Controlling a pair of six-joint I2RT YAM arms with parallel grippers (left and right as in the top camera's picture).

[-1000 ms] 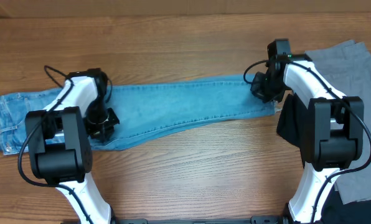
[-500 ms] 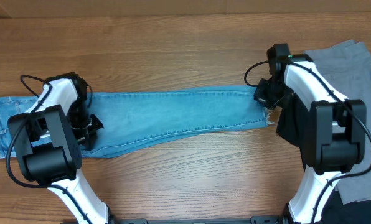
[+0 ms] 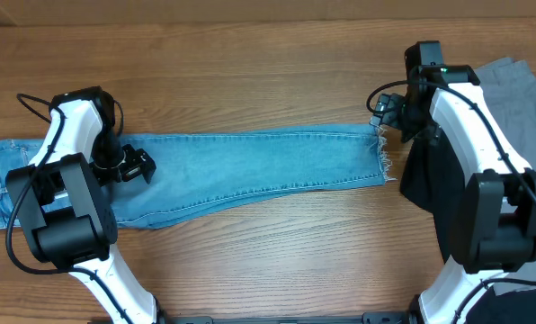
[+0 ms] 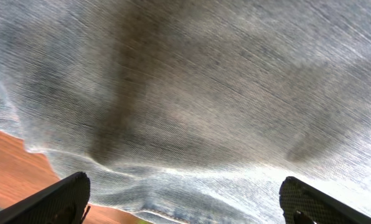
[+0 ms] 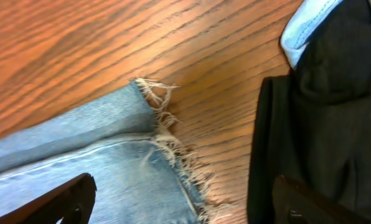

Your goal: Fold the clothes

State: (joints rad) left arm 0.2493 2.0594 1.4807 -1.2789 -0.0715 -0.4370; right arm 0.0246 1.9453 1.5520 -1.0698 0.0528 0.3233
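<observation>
Nearest you in the overhead view, the left arm (image 3: pixel 66 216) and right arm (image 3: pixel 497 225) rise from the bottom edge, and the black garment (image 3: pixel 421 180) is bunched just beside the right arm. Above that, the jeans (image 3: pixel 250 171) lie flat on the worktop (image 3: pixel 250 54) as one long band across the middle. One end reaches the far left edge and the frayed hem (image 5: pixel 173 146) sits at centre right, near the black garment. Your left gripper (image 4: pixel 185 208) hangs over the denim near its left end; its wrist view shows the fingertips (image 4: pixel 61 199) far apart at the lower corners, gripping nothing, with cloth filling the frame. Your right gripper (image 5: pixel 185 205) sits over the upper corner of the hem, jaws likewise spread wide and empty, and bare wood shows between the fray and the black cloth. Farther back, the grey garment (image 3: pixel 511 99) lies spread at the upper right, partly under the right arm, and beyond it wood runs to the top of the frame
</observation>
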